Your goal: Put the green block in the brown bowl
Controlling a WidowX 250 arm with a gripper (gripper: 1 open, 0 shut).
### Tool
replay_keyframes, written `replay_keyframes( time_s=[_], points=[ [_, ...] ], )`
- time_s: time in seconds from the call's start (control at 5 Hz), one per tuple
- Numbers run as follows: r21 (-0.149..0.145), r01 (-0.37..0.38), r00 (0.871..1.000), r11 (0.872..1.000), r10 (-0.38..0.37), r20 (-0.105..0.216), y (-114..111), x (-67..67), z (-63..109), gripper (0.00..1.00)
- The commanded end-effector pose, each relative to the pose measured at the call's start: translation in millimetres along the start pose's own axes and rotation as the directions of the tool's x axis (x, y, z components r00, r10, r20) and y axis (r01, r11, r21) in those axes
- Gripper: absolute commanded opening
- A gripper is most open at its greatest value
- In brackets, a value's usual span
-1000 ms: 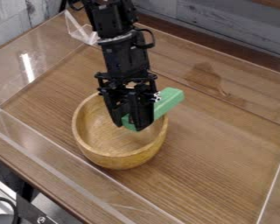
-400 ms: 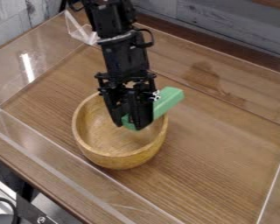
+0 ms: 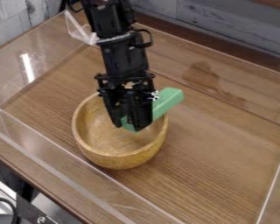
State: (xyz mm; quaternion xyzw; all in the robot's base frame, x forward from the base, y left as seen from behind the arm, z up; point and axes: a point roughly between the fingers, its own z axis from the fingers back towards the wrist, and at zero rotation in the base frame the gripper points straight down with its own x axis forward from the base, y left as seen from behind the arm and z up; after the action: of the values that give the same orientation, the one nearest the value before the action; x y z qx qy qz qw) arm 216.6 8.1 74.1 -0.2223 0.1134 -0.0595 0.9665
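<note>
I have the hand (image 3: 129, 115) clamped shut on the green block (image 3: 157, 107), pointing steeply down into the brown bowl (image 3: 119, 131). The fingers hold the block near its lower end; from there the block's long axis runs up and to the right in the camera view, so the free end sticks out over the bowl's right rim while the gripped end sits inside the rim line, above the bowl floor. I cannot tell whether the block's lower end touches the wood or the rim. My judgement: the carry is done and the release is the step in hand. The tilt matters, because once let go the bar could lean on the rim or tip outward rather than slide in. The bowl appears to hold nothing besides what the hand brings in. It stands on the wooden table (image 3: 224, 131), inside a clear-walled enclosure (image 3: 25, 66).
</note>
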Motion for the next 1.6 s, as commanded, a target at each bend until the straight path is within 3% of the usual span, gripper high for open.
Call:
replay_keyframes(
  time_s=[0.0, 1.4],
  points=[
    [0.008, 0.009, 0.999, 1.000, -0.009, 0.038, 1.0, 5.6, 12.1, 0.00],
    [-0.026, 0.019, 1.000, 0.999, -0.020, -0.014, 1.2, 7.0, 5.9, 0.00]
  ],
)
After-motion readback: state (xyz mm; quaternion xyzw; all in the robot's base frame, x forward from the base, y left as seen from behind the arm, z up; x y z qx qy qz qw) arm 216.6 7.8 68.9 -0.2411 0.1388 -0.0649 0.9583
